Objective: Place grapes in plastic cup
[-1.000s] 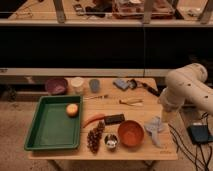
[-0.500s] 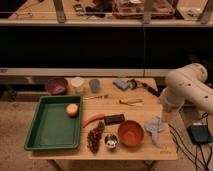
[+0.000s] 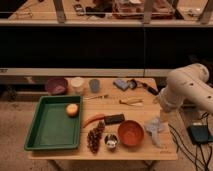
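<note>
We have not yet begun the pick: our tool (image 3: 158,108) hangs wide and empty at the right of the wooden tabletop (image 3: 142,112). The dark reddish-purple grape bunch (image 3: 95,136) lies lower centre, and the small grey-blue plastic cup (image 3: 94,85) stands upper centre. Next we must reach left onto the bunch.

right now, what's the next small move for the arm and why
Probably move the gripper left toward the grapes. It hangs open and holds nothing by the table's right front, past the orange bowl. The grapes lie on the table near the front edge beside the green tray, not yet picked up. The grey-blue cup stands at the back.
</note>
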Controlling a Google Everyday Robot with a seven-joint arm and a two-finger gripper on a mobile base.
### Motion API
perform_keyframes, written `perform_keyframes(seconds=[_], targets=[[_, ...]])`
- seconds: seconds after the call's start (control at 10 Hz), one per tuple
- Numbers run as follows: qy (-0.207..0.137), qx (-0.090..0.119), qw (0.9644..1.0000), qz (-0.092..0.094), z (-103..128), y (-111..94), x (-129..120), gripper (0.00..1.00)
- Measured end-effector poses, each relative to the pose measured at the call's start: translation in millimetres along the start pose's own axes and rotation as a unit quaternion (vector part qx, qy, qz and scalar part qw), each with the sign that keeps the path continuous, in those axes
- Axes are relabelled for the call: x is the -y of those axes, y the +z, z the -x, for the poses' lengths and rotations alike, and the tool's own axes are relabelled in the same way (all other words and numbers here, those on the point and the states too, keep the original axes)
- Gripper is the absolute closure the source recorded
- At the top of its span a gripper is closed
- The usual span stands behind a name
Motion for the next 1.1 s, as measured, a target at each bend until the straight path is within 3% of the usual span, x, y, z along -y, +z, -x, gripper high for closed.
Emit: perform_keyframes(seconds=[0.1, 0.3, 0.4, 0.6, 0.7, 1.1], targets=[[-0.034, 0.015, 0.9993, -0.003, 21.9, -2.6, -0.5, 0.35], [-0.101, 0.039, 0.994, -0.014, 71.3, -6.8, -4.0, 0.35], [-0.147, 0.051, 0.9875, -0.026, 102.5, -9.4, -12.0, 0.35], [-0.208, 0.066, 0.9745, -0.049, 143.8, -15.0, -24.7, 0.35], [-0.221, 0.069, 0.9712, -0.055, 152.0, -16.4, -28.6, 0.35], [-0.228, 0.072, 0.9695, -0.053, 154.9, -16.1, -29.3, 0.35]])
